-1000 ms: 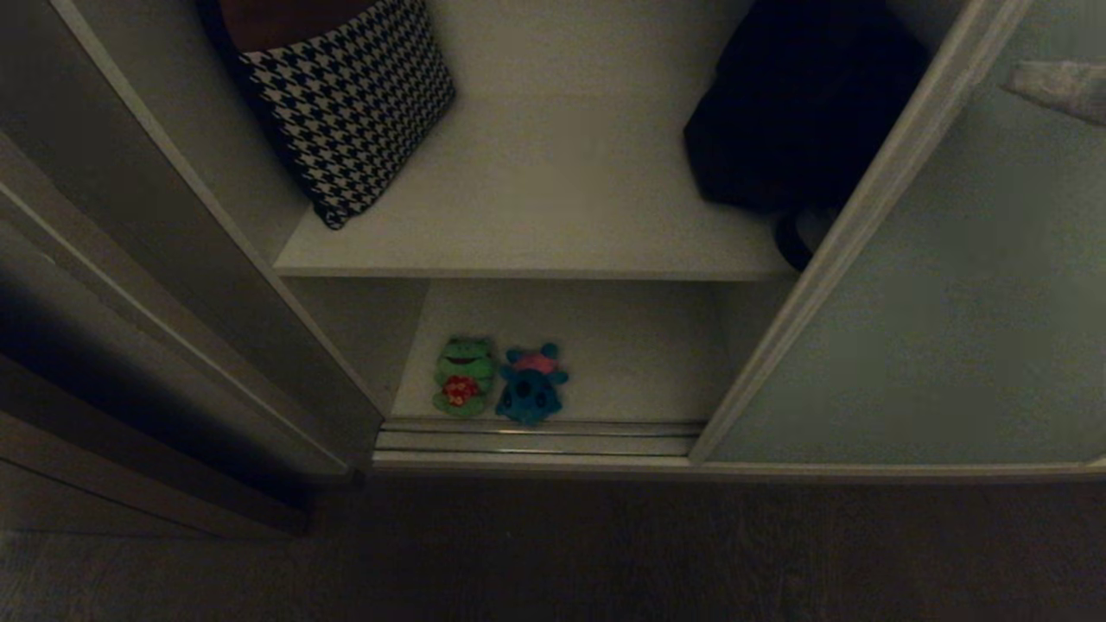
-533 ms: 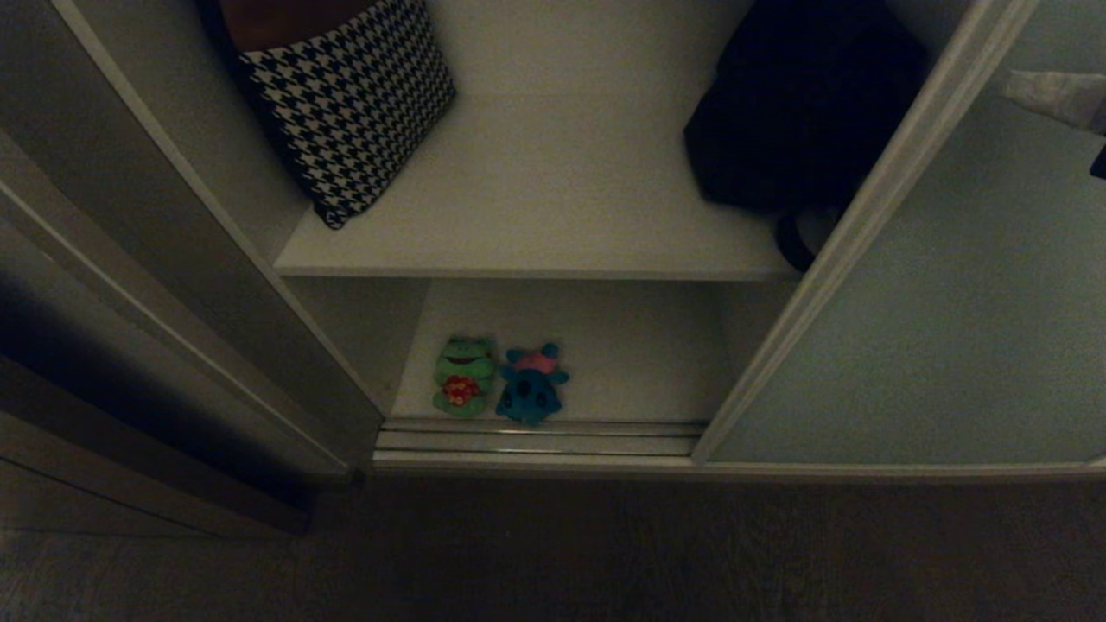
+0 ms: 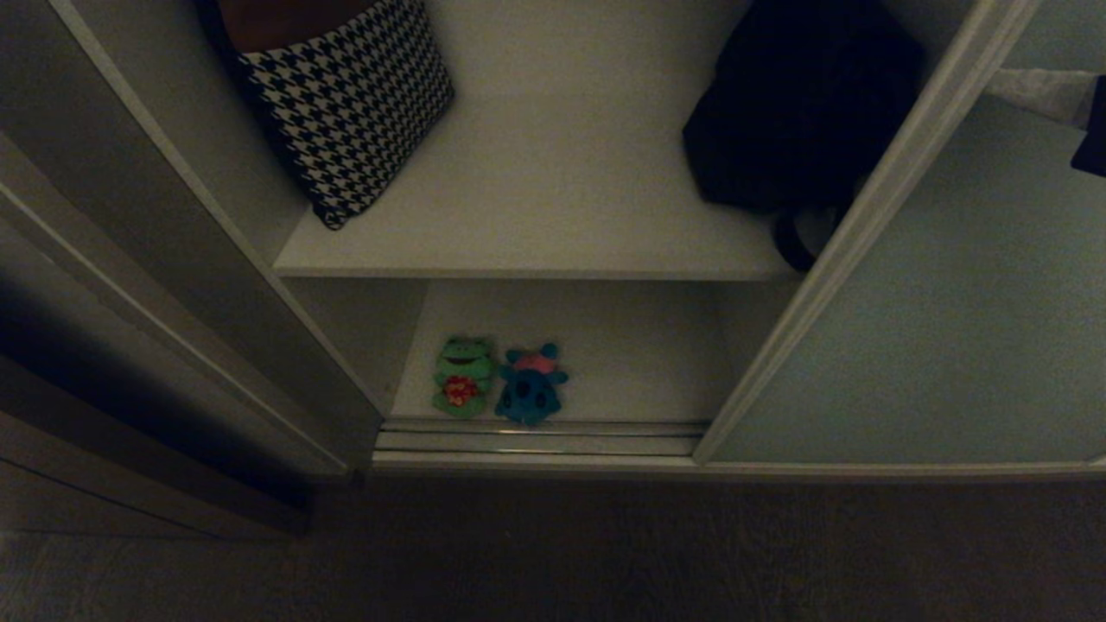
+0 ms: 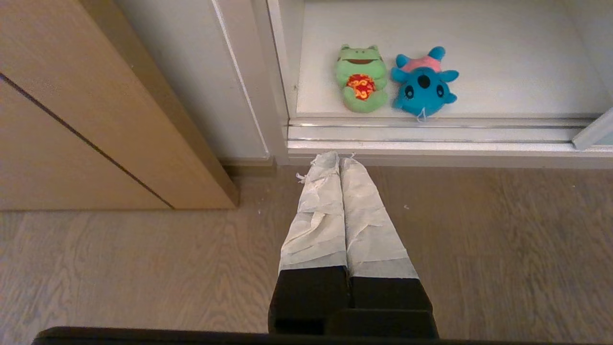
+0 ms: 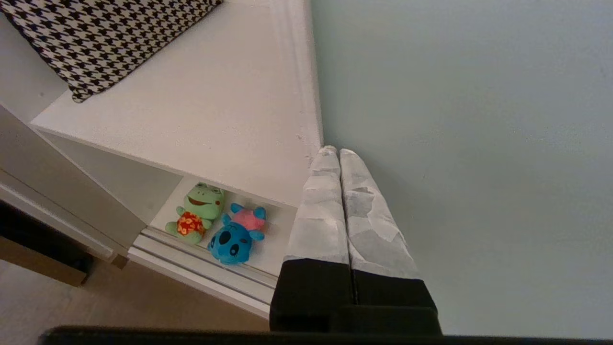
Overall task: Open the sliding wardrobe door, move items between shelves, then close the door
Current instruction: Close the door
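Both grippers have their taped fingers pressed together with nothing between them. Left gripper (image 4: 339,158) hangs low over the wooden floor (image 4: 143,268), just in front of the wardrobe's silvery rails (image 4: 431,132), touching nothing. Beyond those rails, on the lower shelf (image 3: 639,363), the green frog (image 3: 464,377) lies at the left with the blue creature (image 3: 530,385) just beside it on the right, both near the front edge. Above them is the upper shelf (image 3: 553,173), with a houndstooth cushion (image 3: 346,95) leaning at its left end and a black bag (image 3: 799,104) at its right end, partly hidden behind the door's frame. The sliding door (image 3: 942,328) stands to the right of the open bay, covering the right part of the wardrobe. Right gripper (image 5: 338,152) is up at the door panel, its tips close to the pale frame edge; whether they touch the panel I cannot tell. In the head view it shows only at the upper right edge.
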